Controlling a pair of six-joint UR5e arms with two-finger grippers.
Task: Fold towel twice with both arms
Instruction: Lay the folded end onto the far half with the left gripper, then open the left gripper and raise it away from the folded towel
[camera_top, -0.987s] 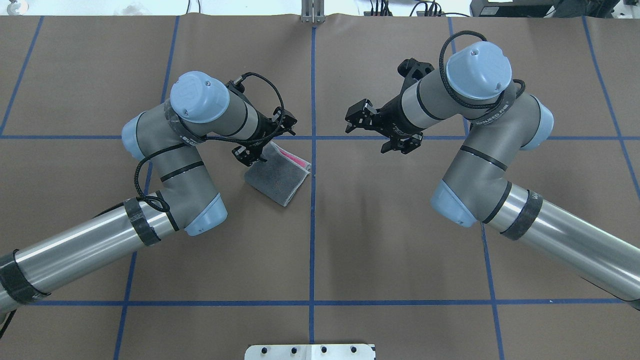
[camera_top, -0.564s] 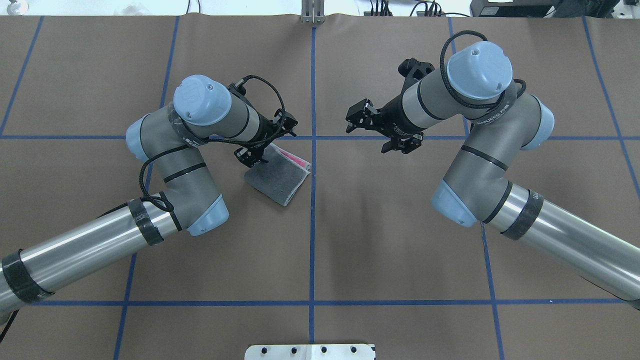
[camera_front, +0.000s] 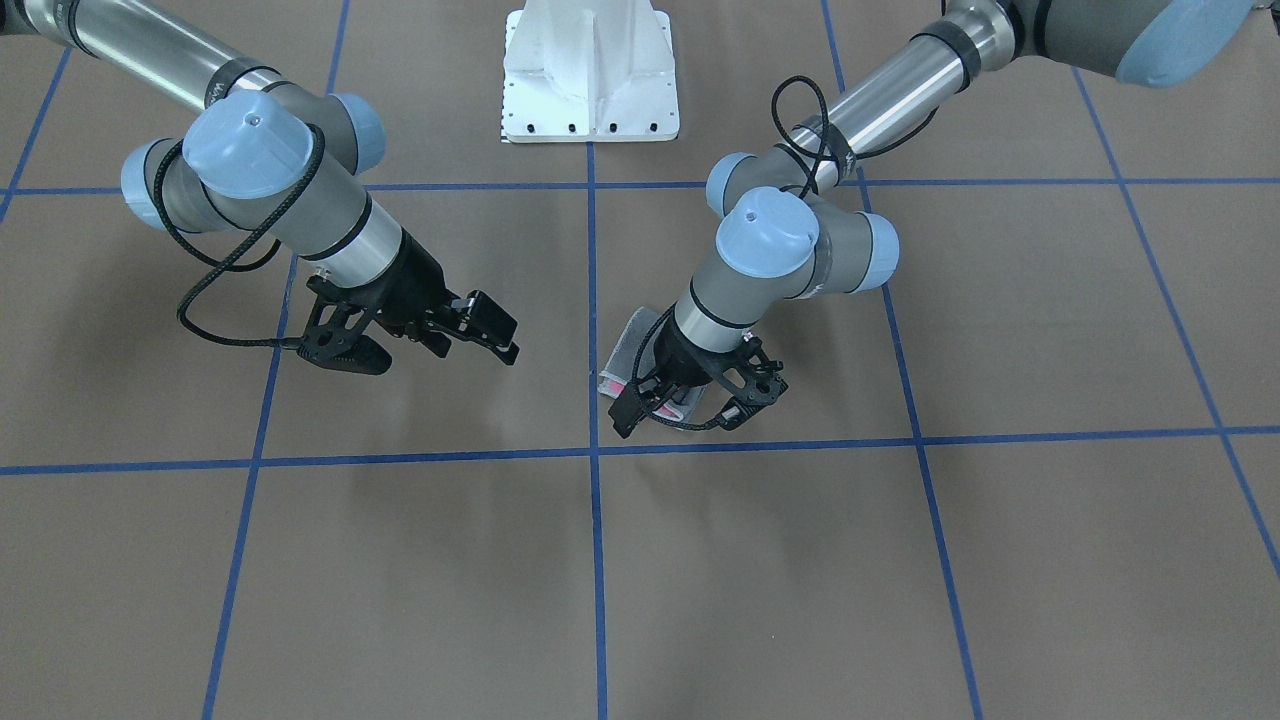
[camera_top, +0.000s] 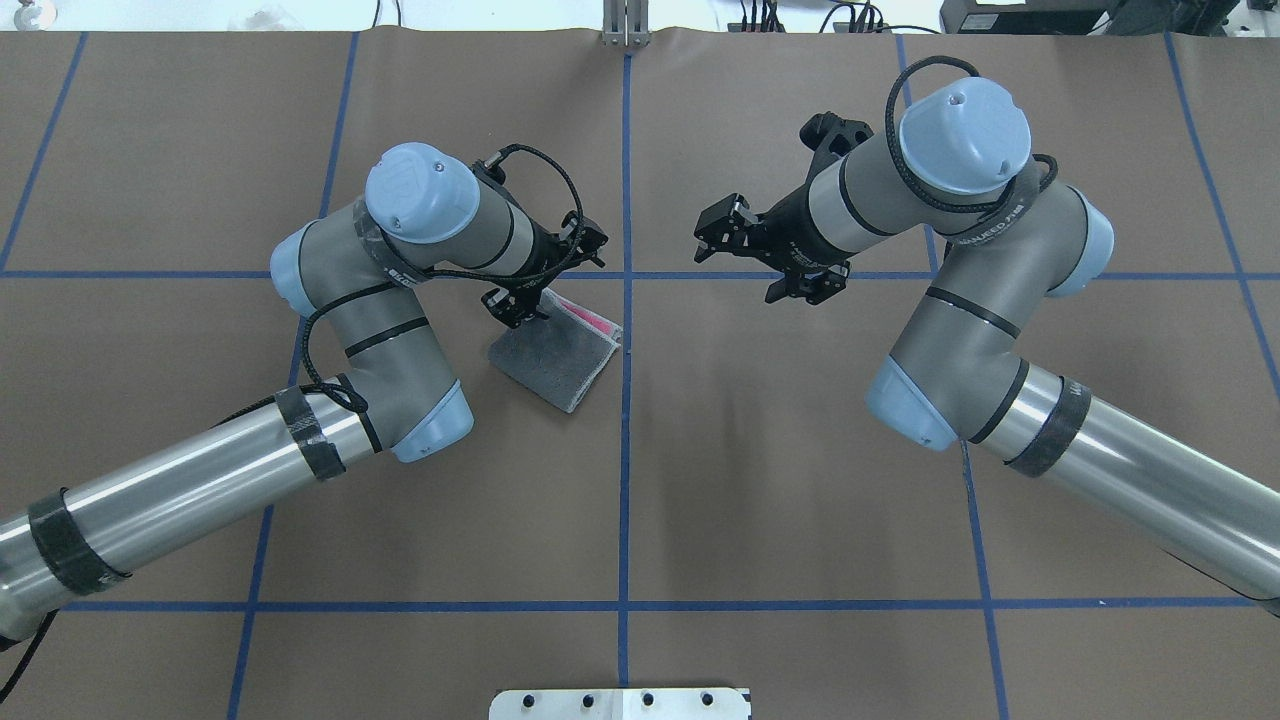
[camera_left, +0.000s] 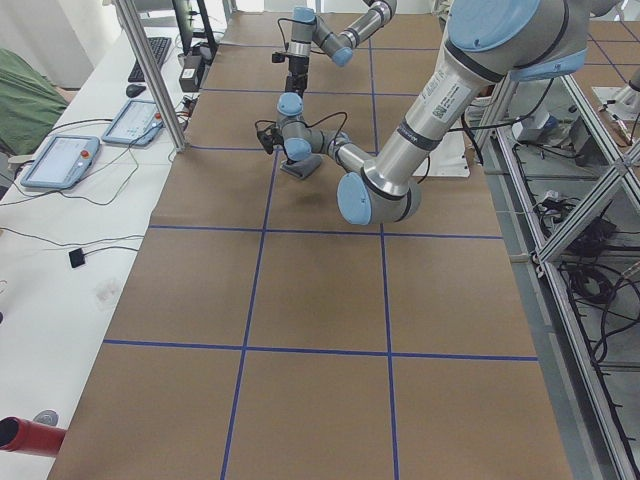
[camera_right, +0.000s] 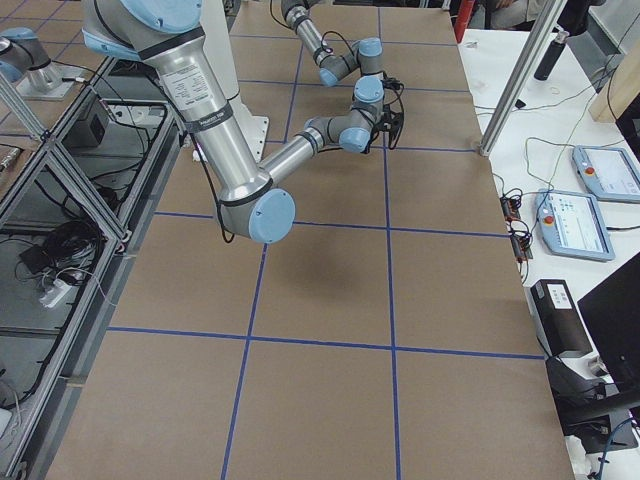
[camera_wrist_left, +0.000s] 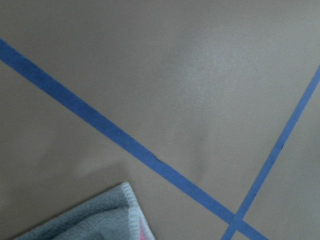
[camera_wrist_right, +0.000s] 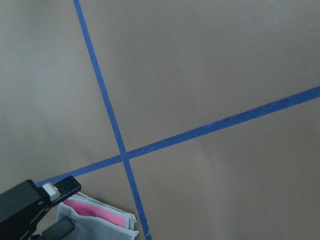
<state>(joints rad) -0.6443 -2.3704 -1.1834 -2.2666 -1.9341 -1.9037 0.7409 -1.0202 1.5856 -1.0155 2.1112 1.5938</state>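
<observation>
1. plainly, the front-facing view shows the left gripper (camera_front: 680, 410) low over the folded towel (camera_front: 630, 345), jaws spread and pinching nothing. the right gripper (camera_front: 465, 335), likewise spread and empty, hangs well apart beyond the blue tape line (camera_front: 592, 300).
2. from overhead the towel lies flat just left of that line, dark grey up, with a pink strip along its far right edge. it looks nearly square, so i cannot name a long axis. it lies toward the robot from the left jaws, which sit over its far corner.
3. the left-side view puts the towel under the left arm (camera_left: 400, 160); jaw state is unreadable there.
4. the right-side view does not let me make out the towel.
5. the left wrist camera catches one trimmed corner at the bottom edge, no fingers.
6. the right wrist camera shows one finger (camera_wrist_right: 30, 205) with the layered towel past it. i judge both folds done, and the left arm is much nearer for any tidying.
</observation>
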